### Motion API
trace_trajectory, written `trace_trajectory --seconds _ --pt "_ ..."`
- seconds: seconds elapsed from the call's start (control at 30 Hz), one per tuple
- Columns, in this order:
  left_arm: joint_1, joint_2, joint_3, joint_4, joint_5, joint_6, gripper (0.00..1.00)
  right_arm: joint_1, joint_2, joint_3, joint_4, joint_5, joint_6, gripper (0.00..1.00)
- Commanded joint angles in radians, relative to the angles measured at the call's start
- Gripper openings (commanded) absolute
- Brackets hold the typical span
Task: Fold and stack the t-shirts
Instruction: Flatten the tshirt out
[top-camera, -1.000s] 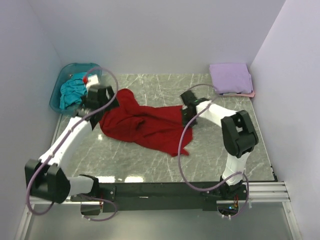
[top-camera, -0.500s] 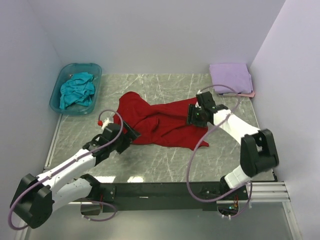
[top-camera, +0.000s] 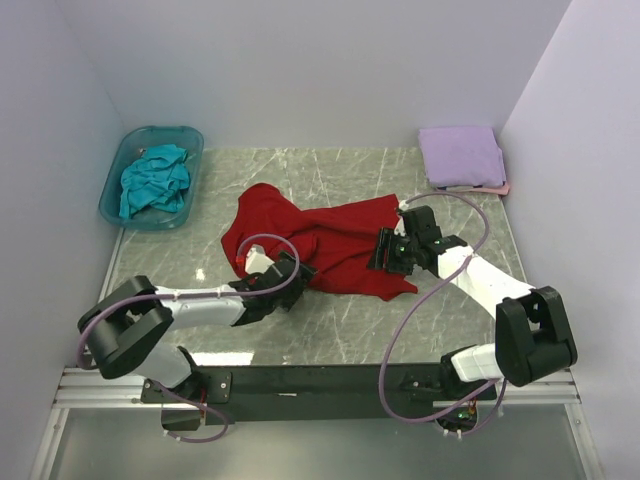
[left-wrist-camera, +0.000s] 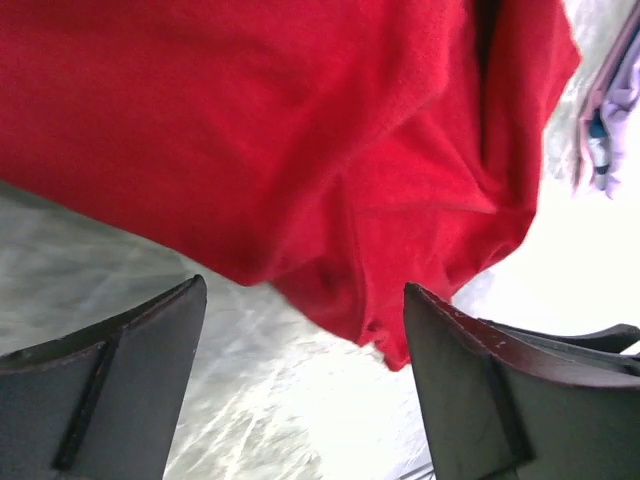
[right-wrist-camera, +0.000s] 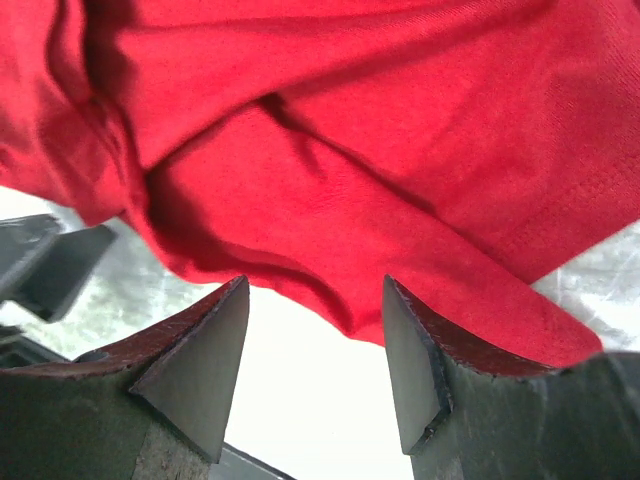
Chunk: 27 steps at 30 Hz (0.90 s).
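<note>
A deep red t-shirt (top-camera: 330, 240) lies rumpled mid-table. My left gripper (top-camera: 300, 272) sits low at its near-left edge, open, with bare table between the fingers (left-wrist-camera: 120, 390) and the red hem (left-wrist-camera: 380, 320) just ahead. My right gripper (top-camera: 385, 250) is at the shirt's right edge, also open, and the red cloth (right-wrist-camera: 350, 150) droops just past its fingertips without being pinched. A folded lavender t-shirt (top-camera: 462, 155) rests on a pale pink one (top-camera: 500, 188) at the back right. A teal t-shirt (top-camera: 155, 180) lies crumpled in the tub.
The translucent blue-green tub (top-camera: 150, 133) stands at the back left against the wall. White walls close in the marble table (top-camera: 300, 330) on three sides. A black rail with both arm bases runs along the near edge.
My left arm swung from beside the tub down to the red shirt's near-left edge. My right gripper opened, let go of the red shirt and shifted right. The shirt moved rightward.
</note>
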<state>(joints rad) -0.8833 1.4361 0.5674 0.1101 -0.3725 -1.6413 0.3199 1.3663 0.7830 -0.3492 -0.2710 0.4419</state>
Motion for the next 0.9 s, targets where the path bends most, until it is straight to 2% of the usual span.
trace_trajectory --seconds 0.0,0.3,0.33,0.4,0.43,0.5,0.53,0.57,0.77,0.87 --pt "-0.022 0.033 0.032 0.06 -0.132 -0.074 0.83 -0.008 -0.042 -0.002 0.056 -0.03 0.0 0.63" --pt "-0.023 0.113 0.058 0.036 -0.218 -0.074 0.6 -0.013 -0.021 -0.014 0.078 -0.059 -0.005 0.63" --pt "-0.022 0.109 0.055 0.024 -0.227 -0.075 0.52 -0.012 -0.019 -0.014 0.078 -0.06 -0.006 0.62" --pt "-0.022 0.083 0.052 0.016 -0.241 -0.066 0.42 -0.01 -0.016 -0.014 0.075 -0.066 -0.009 0.62" --pt "-0.022 0.072 0.052 0.007 -0.256 -0.043 0.31 -0.01 -0.015 -0.016 0.073 -0.065 -0.012 0.62" --pt "-0.022 0.049 0.06 -0.033 -0.275 -0.019 0.18 -0.012 -0.013 -0.014 0.069 -0.065 -0.012 0.62" --pt "-0.022 0.025 0.078 -0.062 -0.284 -0.005 0.04 -0.012 -0.013 -0.013 0.069 -0.068 -0.015 0.62" --pt "-0.022 0.011 0.087 -0.143 -0.304 0.018 0.01 -0.01 -0.012 -0.01 0.062 -0.066 -0.017 0.63" --pt "-0.008 -0.176 0.14 -0.433 -0.339 0.064 0.01 -0.012 -0.001 0.007 0.026 -0.025 -0.031 0.62" --pt "0.006 -0.308 0.112 -0.446 -0.316 0.133 0.04 -0.013 0.04 0.012 0.018 -0.027 -0.025 0.63"
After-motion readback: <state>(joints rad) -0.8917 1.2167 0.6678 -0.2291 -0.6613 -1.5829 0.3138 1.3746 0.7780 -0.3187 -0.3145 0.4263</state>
